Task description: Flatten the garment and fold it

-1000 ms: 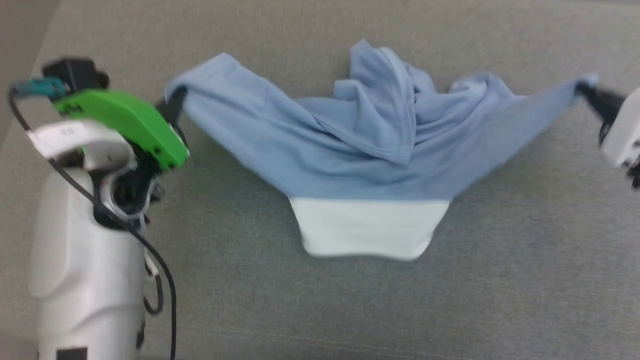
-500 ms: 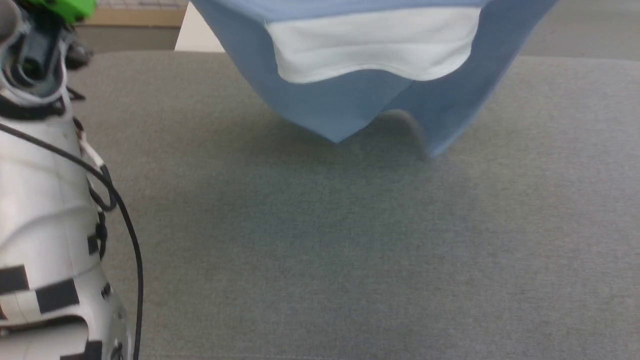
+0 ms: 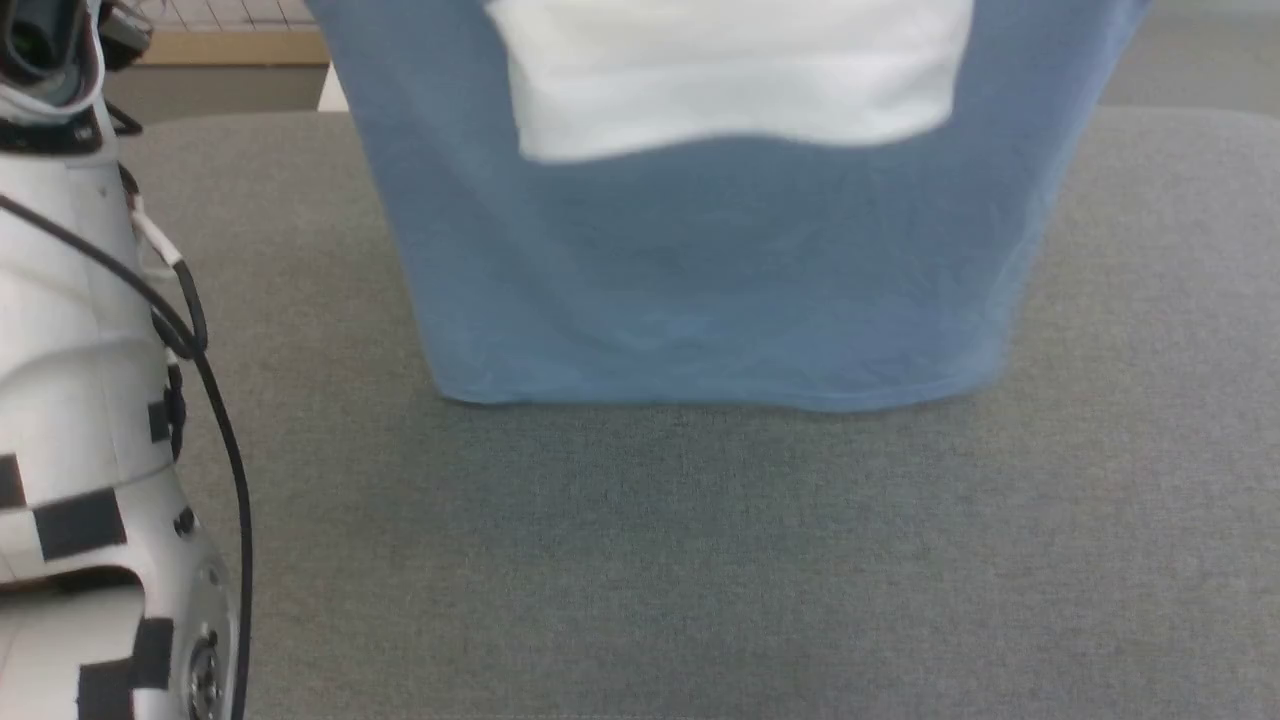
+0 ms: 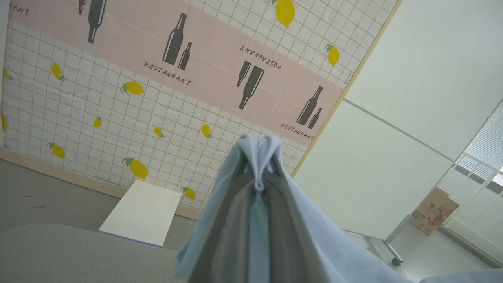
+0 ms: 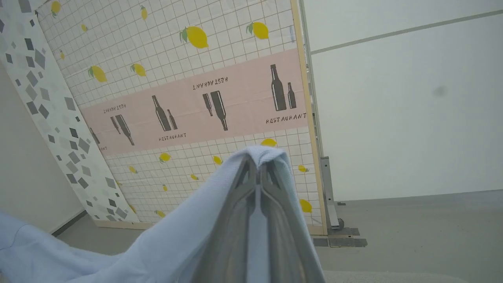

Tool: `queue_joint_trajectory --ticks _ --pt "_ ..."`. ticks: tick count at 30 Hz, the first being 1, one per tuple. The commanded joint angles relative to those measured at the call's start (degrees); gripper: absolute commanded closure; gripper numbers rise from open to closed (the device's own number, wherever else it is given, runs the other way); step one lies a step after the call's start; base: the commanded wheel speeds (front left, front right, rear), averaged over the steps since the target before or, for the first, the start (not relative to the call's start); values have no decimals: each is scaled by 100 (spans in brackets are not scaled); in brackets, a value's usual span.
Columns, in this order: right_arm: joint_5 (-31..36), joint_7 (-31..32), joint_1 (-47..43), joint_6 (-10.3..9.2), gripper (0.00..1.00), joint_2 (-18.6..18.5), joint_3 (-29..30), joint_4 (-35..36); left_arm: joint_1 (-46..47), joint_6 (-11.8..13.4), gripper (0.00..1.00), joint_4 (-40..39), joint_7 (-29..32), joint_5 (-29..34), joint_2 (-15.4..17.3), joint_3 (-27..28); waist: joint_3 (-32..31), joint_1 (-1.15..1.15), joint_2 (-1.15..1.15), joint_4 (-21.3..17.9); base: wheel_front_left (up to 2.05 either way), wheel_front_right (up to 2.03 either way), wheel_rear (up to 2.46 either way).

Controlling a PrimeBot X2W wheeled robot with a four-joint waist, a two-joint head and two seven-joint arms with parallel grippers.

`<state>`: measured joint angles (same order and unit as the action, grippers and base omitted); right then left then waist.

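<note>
The garment [image 3: 720, 270] hangs in the air over the grey table [image 3: 700, 560]: a light blue knit panel with a white panel across its upper part and a straight bottom hem near the tabletop. In the left wrist view my left gripper [image 4: 259, 184] is shut on a bunched blue edge of the garment [image 4: 255, 147], which drapes over both fingers. In the right wrist view my right gripper [image 5: 257, 177] is shut on another blue edge of the garment [image 5: 259, 155], and the cloth trails off to the lower left. My left forearm [image 3: 80, 400] stands at the left of the head view.
A lemon-and-bottle patterned wall panel [image 4: 157, 98] stands beyond the table. A white board [image 4: 141, 212] leans at its foot. A black cable [image 3: 215, 400] runs down my left arm. A cardboard box [image 4: 432, 210] sits at the far right by the window.
Both arms have lifted the garment off the table, from a crumpled spread to a hanging sheet. Its lower part has dropped and unfolded into a straight hem. The head camera has tilted too.
</note>
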<state>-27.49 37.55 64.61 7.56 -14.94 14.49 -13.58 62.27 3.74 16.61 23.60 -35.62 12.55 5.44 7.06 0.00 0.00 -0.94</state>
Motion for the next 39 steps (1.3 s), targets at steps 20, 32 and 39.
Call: queue_joint_trajectory --ticks 20,32,39 --pt "1514 -1472 3518 -8 100 950 754 -1516 2671 579 100 569 -1170 1176 413 -455 2507 0 0 -182 0 0 0" --pt "760 -1488 2358 -8 100 445 116 -1386 2028 48 100 1200 -1832 715 139 -368 2414 0 0 149 0 0 0" --pt "-174 -1513 231 -8 100 125 -384 -648 597 -537 100 1497 -2304 358 -85 -337 1604 0 0 295 0 0 0"
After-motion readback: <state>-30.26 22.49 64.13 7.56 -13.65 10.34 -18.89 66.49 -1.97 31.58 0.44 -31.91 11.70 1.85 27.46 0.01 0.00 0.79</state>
